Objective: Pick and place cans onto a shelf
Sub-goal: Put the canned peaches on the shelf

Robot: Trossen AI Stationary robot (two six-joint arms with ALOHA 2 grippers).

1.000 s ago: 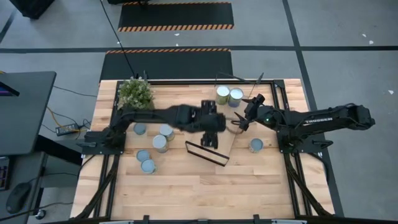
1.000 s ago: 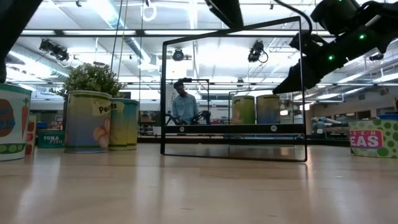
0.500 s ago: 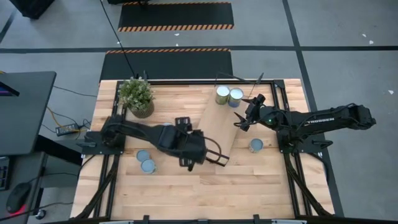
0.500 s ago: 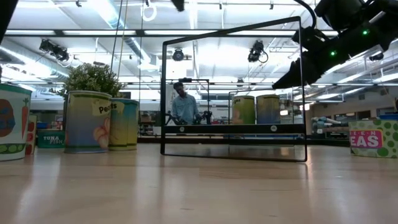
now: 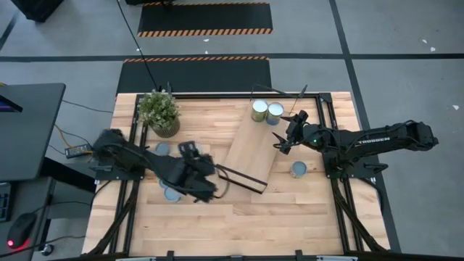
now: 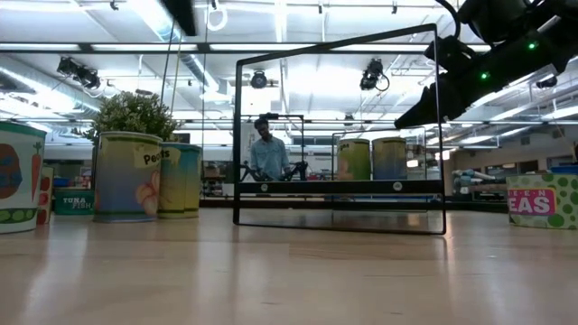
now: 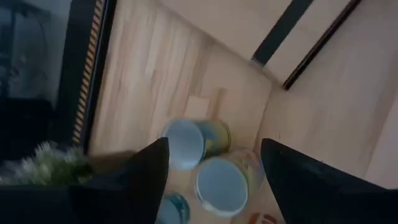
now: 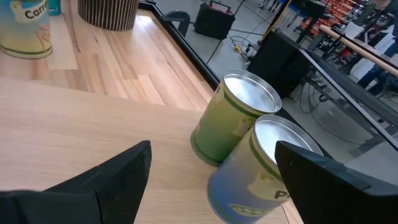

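Note:
The shelf is a light-wood board with black wire ends, lying slantwise mid-table. Two cans stand on its far end; they also show in the right wrist view. My right gripper is open and empty, hovering over the shelf just short of them. My left gripper is open and empty above the left-hand cans, beside the shelf's near end. One more can stands on the table at the right.
A potted plant stands at the far left corner. More cans stand on the table at the left, partly hidden under my left arm. In the low view, cans stand left of the shelf frame.
My left gripper has drawn back from above the shelf toward the table's left and near edge, and now hangs over the cans at the left. The shelf and the cans have kept still.

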